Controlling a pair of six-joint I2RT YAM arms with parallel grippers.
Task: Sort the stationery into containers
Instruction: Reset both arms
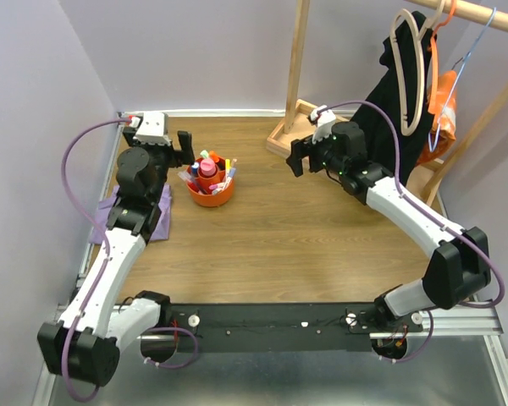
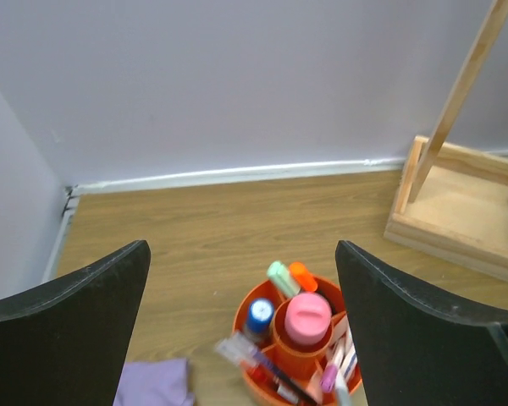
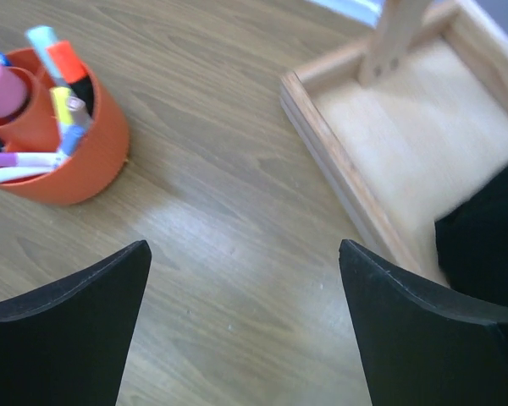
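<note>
At 11 o'clock on wooden bench [image 1: 305, 245], round orange plastic tub [image 1: 210, 194] full; left pincer [image 1: 184, 149], right pincer [image 1: 301, 156] open, empty. Lift clear vertically, avoid protruding slim coloured pens [image 2: 281, 277].

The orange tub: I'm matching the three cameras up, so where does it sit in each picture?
Top external: the orange tub sits left of centre, towards the back.
Left wrist: at the bottom edge, slightly right of centre, partly cut off.
Right wrist: in the upper left corner, cut off at the left edge.
Shared landmark: the wooden rack base, to the tub's right in every view.
</note>
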